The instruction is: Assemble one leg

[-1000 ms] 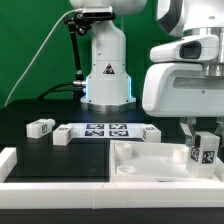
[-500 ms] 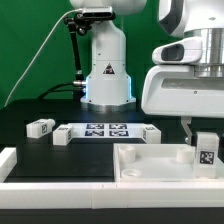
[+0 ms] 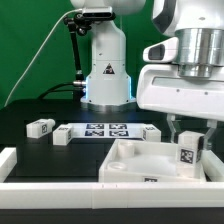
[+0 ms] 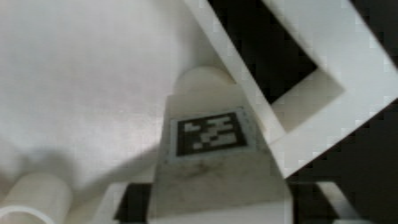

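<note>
My gripper is shut on a leg, a small white post with a black-and-white tag, and holds it upright over the right part of the large white tray-like piece. In the wrist view the leg fills the middle between my fingers, with the tray's flat white inside and its raised rim behind it. A round socket post shows beside the leg. Three more legs lie on the black table: one at the far left, one next to it, one behind the tray.
The marker board lies flat on the table between the loose legs. A white border wall runs along the table's front and left. The robot's white base stands at the back.
My gripper has moved with the leg toward the exterior view's left, still at the same corner of the tray. The tray has shifted and turned a little to the left too.
</note>
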`<state>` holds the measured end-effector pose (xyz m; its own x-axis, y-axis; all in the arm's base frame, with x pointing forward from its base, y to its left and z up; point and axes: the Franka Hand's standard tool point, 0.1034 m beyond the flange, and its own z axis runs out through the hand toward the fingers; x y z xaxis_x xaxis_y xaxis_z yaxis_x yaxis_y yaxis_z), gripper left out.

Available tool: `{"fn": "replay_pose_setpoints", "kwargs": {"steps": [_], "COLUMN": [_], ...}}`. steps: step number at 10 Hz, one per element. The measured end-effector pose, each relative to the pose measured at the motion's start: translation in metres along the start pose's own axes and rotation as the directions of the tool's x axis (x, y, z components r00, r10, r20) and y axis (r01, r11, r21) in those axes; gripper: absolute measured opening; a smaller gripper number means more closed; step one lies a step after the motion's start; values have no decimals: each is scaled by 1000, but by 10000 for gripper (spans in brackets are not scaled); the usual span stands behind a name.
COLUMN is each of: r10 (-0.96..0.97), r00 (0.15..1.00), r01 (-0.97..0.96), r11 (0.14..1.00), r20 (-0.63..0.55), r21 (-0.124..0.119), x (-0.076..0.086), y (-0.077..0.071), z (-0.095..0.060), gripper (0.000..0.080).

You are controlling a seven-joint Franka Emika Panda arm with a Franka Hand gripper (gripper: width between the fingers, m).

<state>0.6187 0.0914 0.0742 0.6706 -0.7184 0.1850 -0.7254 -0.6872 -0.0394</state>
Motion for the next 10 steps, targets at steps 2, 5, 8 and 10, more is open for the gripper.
{"fn": "replay_pose_setpoints", "kwargs": {"steps": [2,5,8,10], "r10": [42,40,40,40], "r00": [999,999,999,999], "r01": [-42,-40,-40,-40], "r11": [999,999,999,999], "r20": [1,2,2,2], "r21": [-10,-9,-10,-10], "x": [3,2,2,2], "y": [4,3,3,3], "z": [1,1,1,1], "gripper": [311,571,645,649]}}
